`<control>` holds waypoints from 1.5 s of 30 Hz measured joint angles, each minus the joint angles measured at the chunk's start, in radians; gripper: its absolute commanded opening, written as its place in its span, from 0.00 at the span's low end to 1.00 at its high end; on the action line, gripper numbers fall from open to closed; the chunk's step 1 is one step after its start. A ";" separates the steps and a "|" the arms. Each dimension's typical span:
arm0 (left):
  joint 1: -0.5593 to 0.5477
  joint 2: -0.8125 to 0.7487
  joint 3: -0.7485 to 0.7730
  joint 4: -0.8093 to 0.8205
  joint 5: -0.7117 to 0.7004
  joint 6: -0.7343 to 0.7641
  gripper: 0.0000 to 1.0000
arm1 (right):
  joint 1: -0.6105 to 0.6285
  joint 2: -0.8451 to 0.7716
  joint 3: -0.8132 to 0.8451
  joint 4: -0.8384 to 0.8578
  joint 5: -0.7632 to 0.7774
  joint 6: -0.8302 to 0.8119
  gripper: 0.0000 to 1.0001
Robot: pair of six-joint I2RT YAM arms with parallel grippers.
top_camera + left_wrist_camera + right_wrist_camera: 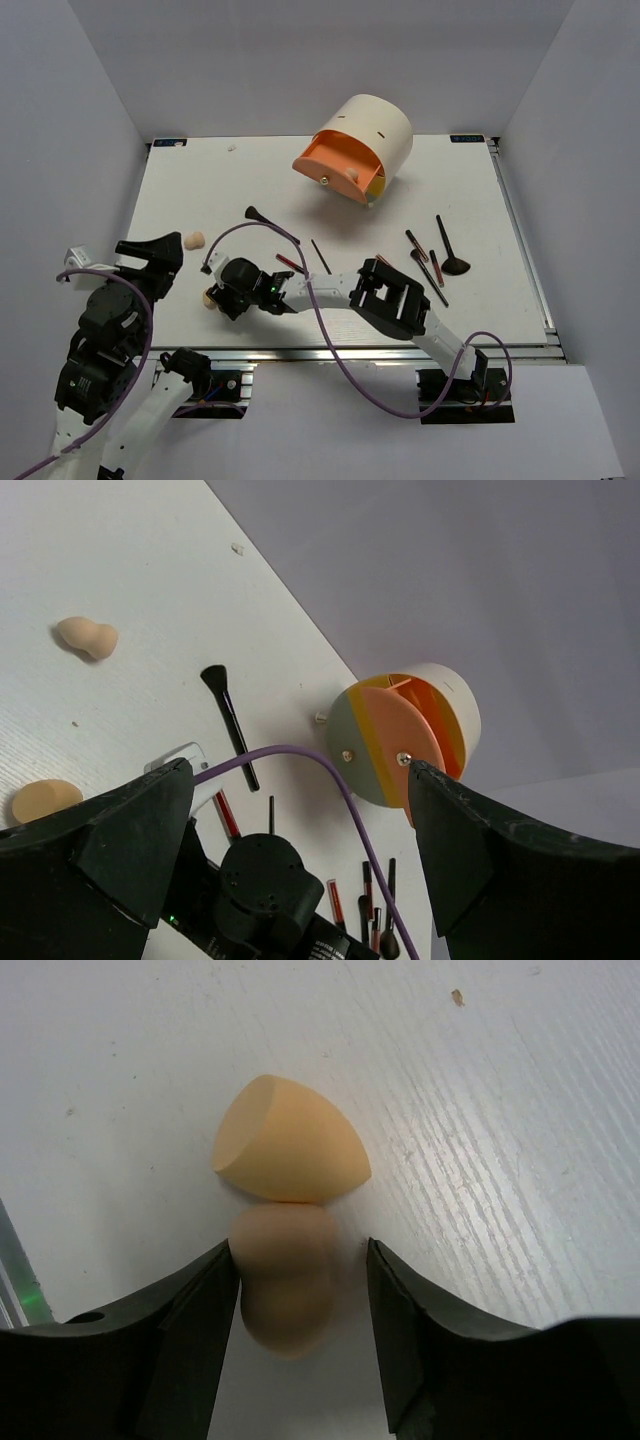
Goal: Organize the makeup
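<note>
My right gripper (300,1280) is open, low over the table at the front left (216,298). Its jaws straddle a beige gourd-shaped sponge (285,1280); the left finger (190,1310) touches it and the right finger stands apart. A yellower cut-egg sponge (288,1145) lies touching that sponge's far end. My left gripper (163,256) is open and empty, held above the table's left edge (300,830). Another beige sponge (194,239) lies just right of it, also in the left wrist view (87,637). A black flared brush (268,222) and short red-and-black sticks (291,264) lie mid-table.
The cream cylindrical case (365,145) with orange drawer fronts lies at the back centre. A group of brushes and sticks (437,256) lies at the right. A slim black stick (320,255) lies mid-table. A purple cable (250,228) arcs over the right arm.
</note>
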 measured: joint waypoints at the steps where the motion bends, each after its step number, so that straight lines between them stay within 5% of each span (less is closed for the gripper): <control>1: 0.000 -0.004 -0.002 -0.002 0.000 -0.003 0.95 | 0.000 0.000 0.000 0.000 0.006 -0.005 0.56; 6: 0.000 -0.011 -0.045 -0.004 0.003 -0.041 0.87 | 0.002 -0.012 -0.029 0.013 0.010 -0.037 0.27; 9: 0.000 0.016 -0.090 -0.015 0.017 -0.080 0.69 | -0.008 -0.060 -0.098 0.031 -0.008 -0.060 0.10; 10: 0.000 0.032 -0.104 -0.017 0.023 -0.094 0.53 | -0.019 -0.086 -0.131 0.030 -0.027 -0.069 0.04; 13: 0.000 0.111 -0.150 -0.018 0.048 -0.143 0.30 | -0.078 -0.179 -0.226 0.010 -0.127 -0.111 0.00; 15: 0.000 0.155 -0.174 -0.019 0.063 -0.179 0.26 | -0.149 -0.257 -0.275 -0.020 -0.244 -0.166 0.00; 16: 0.000 0.188 -0.192 -0.018 0.070 -0.196 0.26 | -0.173 -0.280 -0.284 -0.027 -0.282 -0.175 0.00; 19: 0.000 0.234 -0.234 -0.016 0.082 -0.254 0.58 | -0.322 -0.445 -0.319 -0.063 -0.463 -0.301 0.00; 20: 0.000 0.243 -0.247 -0.016 0.084 -0.275 0.76 | -0.361 -0.498 -0.325 -0.066 -0.492 -0.329 0.00; 24: 0.000 0.293 -0.278 -0.021 0.091 -0.369 0.95 | -0.473 -0.703 -0.322 -0.050 -0.542 -0.396 0.00; 28: 0.000 0.354 -0.299 -0.016 0.095 -0.427 0.98 | -0.565 -0.728 -0.183 -0.056 -0.492 -0.365 0.00; 36: 0.011 0.456 -0.301 0.002 0.119 -0.458 0.98 | -0.797 -0.524 0.016 -0.151 -0.375 -0.318 0.03; 39: 0.069 0.521 -0.293 0.010 0.174 -0.427 0.98 | -0.831 -0.460 0.031 -0.204 -0.365 -0.320 0.14; 45: 0.183 0.621 -0.291 0.031 0.286 -0.335 0.98 | -0.836 -0.423 0.038 -0.266 -0.379 -0.337 0.51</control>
